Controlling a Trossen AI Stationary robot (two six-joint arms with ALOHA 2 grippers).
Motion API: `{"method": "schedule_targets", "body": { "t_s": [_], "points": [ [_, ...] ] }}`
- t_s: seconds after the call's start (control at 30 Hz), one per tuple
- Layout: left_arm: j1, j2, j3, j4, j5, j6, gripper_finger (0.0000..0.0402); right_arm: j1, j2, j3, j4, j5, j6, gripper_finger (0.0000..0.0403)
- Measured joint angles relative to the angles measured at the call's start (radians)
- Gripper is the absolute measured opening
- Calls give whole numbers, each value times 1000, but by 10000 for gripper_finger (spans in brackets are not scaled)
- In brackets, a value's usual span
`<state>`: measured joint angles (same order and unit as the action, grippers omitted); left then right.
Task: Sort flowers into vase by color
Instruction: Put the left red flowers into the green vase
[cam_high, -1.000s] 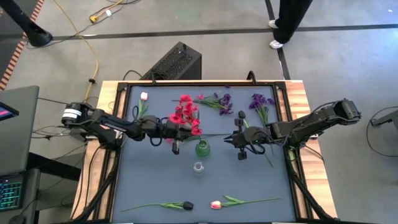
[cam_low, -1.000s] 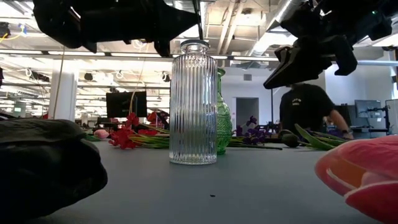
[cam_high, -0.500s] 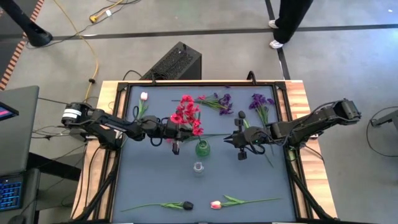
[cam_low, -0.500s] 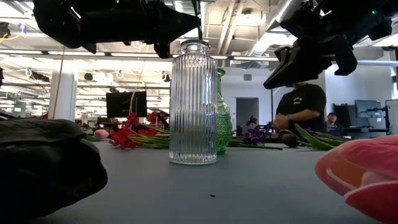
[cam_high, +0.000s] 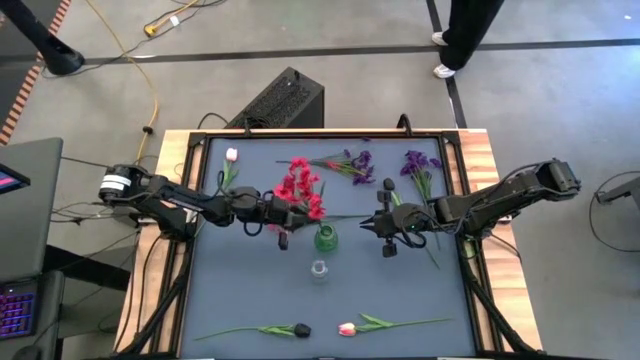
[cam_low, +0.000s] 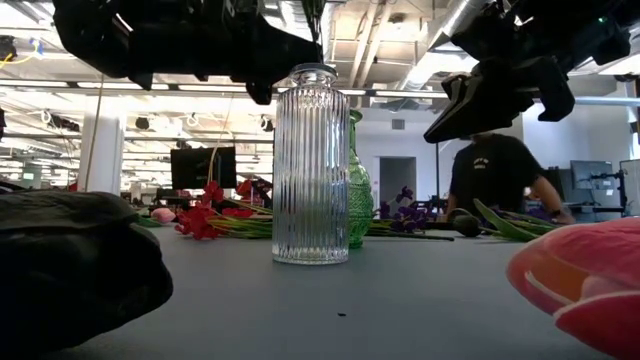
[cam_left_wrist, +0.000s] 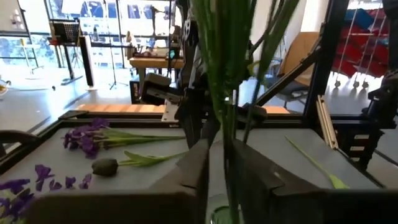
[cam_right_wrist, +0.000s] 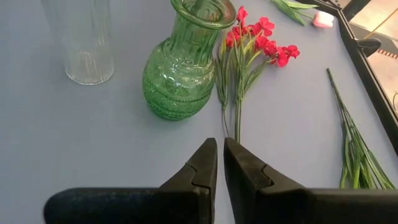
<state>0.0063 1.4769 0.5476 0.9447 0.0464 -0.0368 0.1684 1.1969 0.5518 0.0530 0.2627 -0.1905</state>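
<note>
- Grey mat, seen from above: the left gripper (cam_high: 283, 226), with a red flower cluster (cam_high: 299, 187) by it, sits beside the green vase (cam_high: 325, 238); the right gripper (cam_high: 385, 235) waits opposite.
- Low view: the clear ribbed vase (cam_low: 311, 165) stands before the green one.
- Left wrist view: fingers (cam_left_wrist: 189, 177) are opening slightly around green stems (cam_left_wrist: 225, 74).
- Right wrist view: the right gripper's jaws are nearly closed, empty.

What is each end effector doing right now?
Left end effector: opening around green flower stems, above the green vase.
Right end effector: shut, empty, beside that vase.
</note>
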Motion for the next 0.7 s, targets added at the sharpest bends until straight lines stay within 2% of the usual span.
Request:
{"method": "schedule_targets", "body": {
  "t_s": [0.23, 0.4, 0.7],
  "points": [
    [0, -5, 6, -87, 28, -10, 160, 0, 0, 0, 0, 0, 0, 57],
    [0, -16, 70, -261, 29, 5, 196, 0, 0, 0, 0, 0, 0, 57],
    [0, -46, 333, -899, 27, 128, 197, 0, 0, 0, -1, -2, 0, 57]
  ]
}}
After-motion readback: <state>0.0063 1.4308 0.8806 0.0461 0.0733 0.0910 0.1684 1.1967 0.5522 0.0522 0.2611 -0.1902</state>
